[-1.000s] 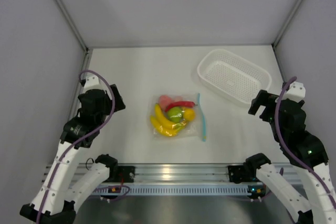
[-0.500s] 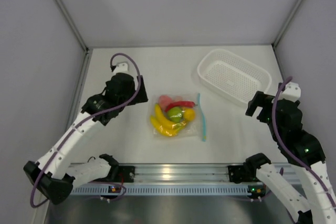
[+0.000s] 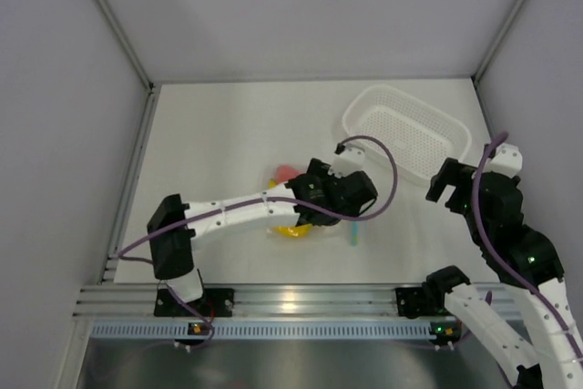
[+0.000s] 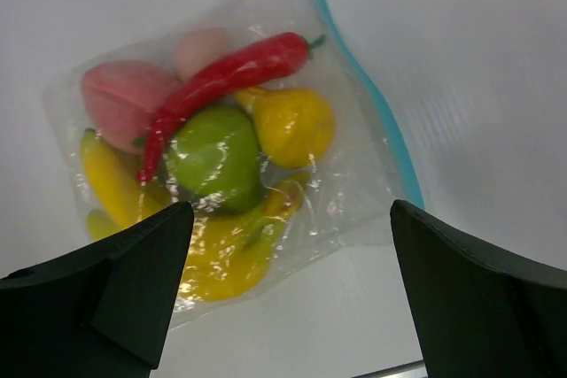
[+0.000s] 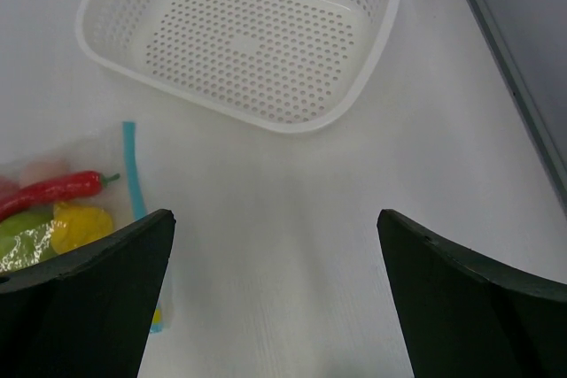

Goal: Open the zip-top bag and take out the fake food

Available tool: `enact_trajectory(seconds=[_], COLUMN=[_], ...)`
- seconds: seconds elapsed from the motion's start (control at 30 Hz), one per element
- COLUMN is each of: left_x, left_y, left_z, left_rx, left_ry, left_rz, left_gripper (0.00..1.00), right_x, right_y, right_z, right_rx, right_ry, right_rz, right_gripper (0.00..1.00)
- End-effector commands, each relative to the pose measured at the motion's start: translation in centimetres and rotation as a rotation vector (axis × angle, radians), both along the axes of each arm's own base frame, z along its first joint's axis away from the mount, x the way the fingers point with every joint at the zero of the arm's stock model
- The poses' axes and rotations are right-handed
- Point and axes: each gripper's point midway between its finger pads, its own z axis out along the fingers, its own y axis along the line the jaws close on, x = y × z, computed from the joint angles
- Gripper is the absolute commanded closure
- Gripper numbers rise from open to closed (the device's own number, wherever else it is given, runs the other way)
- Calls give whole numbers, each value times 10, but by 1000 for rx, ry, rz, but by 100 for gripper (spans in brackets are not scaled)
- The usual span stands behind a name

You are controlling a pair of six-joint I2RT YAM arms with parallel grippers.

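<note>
Left gripper (image 4: 288, 214) hanging over the zip-top bag (image 4: 345, 183), white basket (image 5: 239, 50) near its zip edge, strip of table (image 5: 292, 210) between them

Seen steeply from above and behind the arm bases (image 3: 187, 301) across the tabletop (image 3: 228, 125), closely from the left wrist down onto the zip-top bag (image 4: 239, 148), and from the right wrist farther off, bag at lower left.

The zip-top bag (image 4: 354, 192) is framed by the widely parted jaws of the left gripper (image 4: 288, 210); fake food (image 4: 292, 126) is packed inside, red chili (image 4: 230, 73) across green pear (image 4: 215, 158); the blue zip strip (image 4: 372, 99) is seen toward two o'clock.
</note>
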Motion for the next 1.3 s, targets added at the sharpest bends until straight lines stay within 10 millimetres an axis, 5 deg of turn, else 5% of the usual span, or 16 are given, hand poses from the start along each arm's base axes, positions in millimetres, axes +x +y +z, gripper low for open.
enact_trajectory(seconds=[0.0,0.2,0.43,0.93,1.07,1.1,1.27], left_x=[-8,-20,-7,4,6,5,7], left_y=[-32,-78,-95,-85,-76,-74,-66], left_z=[2,-40,-83,-148,-155,-158,-160], left_rx=[29,168,324,588,601,607,610], left_ry=[-53,-78,-115,-131,-111,-102,-80], left_rz=[-24,-110,-126,-172,-167,-167,-162], left_gripper=[1,1,3,15,27,36,42], right_x=[-10,-23,-31,-28,-27,-27,-26], right_y=[-12,-19,-19,-11,-10,-10,-11], right_z=[22,37,43,40,40,40,41], right_rx=[7,16,36,56,55,53,51], right_ry=[-59,-103,-137,-150,-150,-150,-154], right_rz=[-53,-59,-42,3,3,2,2], right_gripper=[0,1,1,1,1,1,1])
